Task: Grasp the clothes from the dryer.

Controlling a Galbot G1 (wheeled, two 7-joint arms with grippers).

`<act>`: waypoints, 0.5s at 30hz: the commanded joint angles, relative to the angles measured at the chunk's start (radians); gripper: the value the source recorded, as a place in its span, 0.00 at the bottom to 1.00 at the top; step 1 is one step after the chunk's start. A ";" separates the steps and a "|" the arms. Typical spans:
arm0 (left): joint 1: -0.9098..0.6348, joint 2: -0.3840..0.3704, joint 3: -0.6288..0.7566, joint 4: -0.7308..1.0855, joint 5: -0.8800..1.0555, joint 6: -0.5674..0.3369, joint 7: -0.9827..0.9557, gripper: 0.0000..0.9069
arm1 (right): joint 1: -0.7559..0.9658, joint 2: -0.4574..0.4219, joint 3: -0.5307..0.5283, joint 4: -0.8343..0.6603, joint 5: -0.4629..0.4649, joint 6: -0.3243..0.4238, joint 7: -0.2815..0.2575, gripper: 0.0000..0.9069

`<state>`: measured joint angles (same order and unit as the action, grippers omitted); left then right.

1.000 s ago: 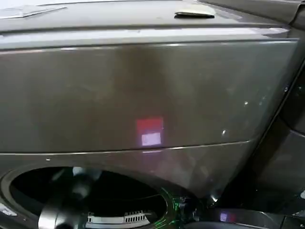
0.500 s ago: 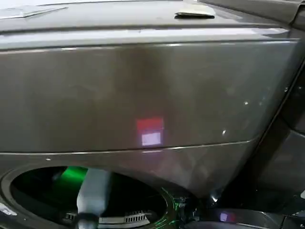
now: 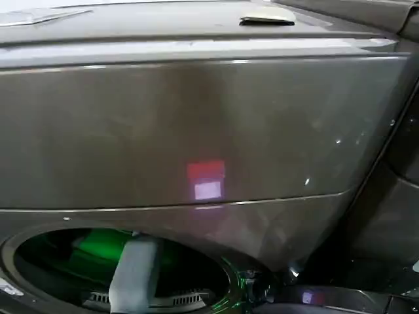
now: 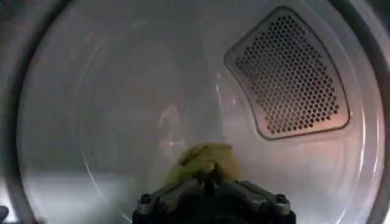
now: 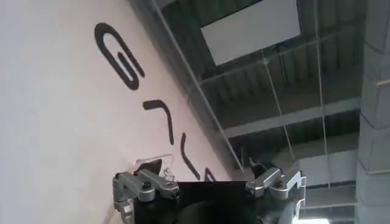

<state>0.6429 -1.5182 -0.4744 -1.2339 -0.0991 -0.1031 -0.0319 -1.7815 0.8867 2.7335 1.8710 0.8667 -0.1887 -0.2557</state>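
Inside the dryer (image 3: 196,131), the left pincer (image 4: 210,182) is clamped on the olive-green garment (image 4: 204,159).
Seen from the left wrist, its fingers meet on the bunched cloth low in the pale drum (image 4: 91,122), with the perforated vent panel (image 4: 289,76) on the back wall beyond. From the head view the left arm (image 3: 136,275) reaches through the round porthole (image 3: 118,268); half a second ago it stood a little further left, and the green glow behind it has since spread wider. Away from the machine, the right pincer (image 5: 207,182) points up toward a lettered wall (image 5: 61,122) and ceiling, fingers apart, gripping nothing.
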 commanded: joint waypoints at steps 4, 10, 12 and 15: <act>0.018 0.003 -0.007 -0.034 -0.018 -0.012 -0.014 0.00 | -0.003 -0.003 0.007 0.000 0.002 -0.002 -0.007 1.00; 0.007 0.013 -0.008 -0.033 -0.028 -0.007 -0.011 0.00 | -0.009 -0.005 0.016 -0.003 0.003 -0.004 -0.011 1.00; 0.005 0.013 -0.009 -0.026 -0.029 -0.007 -0.008 0.00 | -0.010 -0.005 0.018 -0.005 0.004 -0.005 -0.011 1.00; 0.007 0.016 -0.009 -0.027 -0.030 -0.008 -0.007 0.00 | -0.014 -0.003 0.022 -0.008 0.003 -0.005 -0.013 1.00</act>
